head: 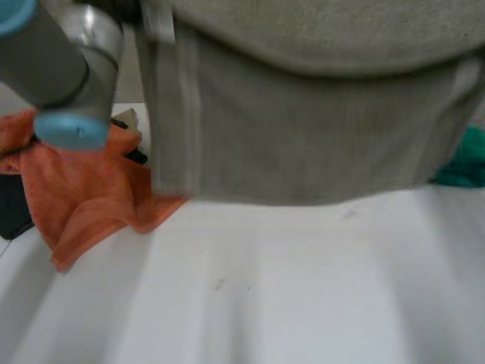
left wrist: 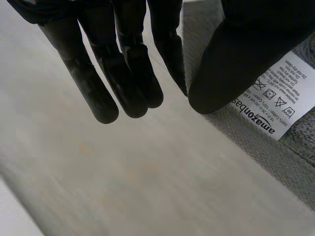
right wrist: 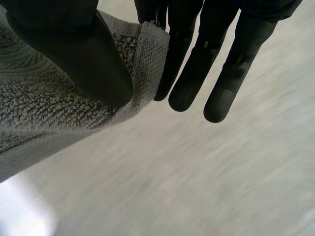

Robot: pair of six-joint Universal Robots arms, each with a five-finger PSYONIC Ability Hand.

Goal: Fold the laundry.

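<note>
A grey towel [head: 303,129] hangs spread out above the white table [head: 265,296], its lower hem just off the surface. My left hand [left wrist: 123,73] pinches one upper corner of the towel [left wrist: 275,147] between thumb and straight fingers, next to its white care label [left wrist: 280,98]. My right hand [right wrist: 74,49] pinches the other upper corner of the towel [right wrist: 44,108] the same way, thumb pressed on the terry cloth, fingers [right wrist: 197,64] straight behind the folded edge. The left arm [head: 68,61] reaches up beside the towel.
An orange cloth [head: 83,197] lies crumpled at the table's left side, with a dark object [head: 11,205] beside it. A teal cloth [head: 466,163] lies at the far right, partly behind the hanging towel.
</note>
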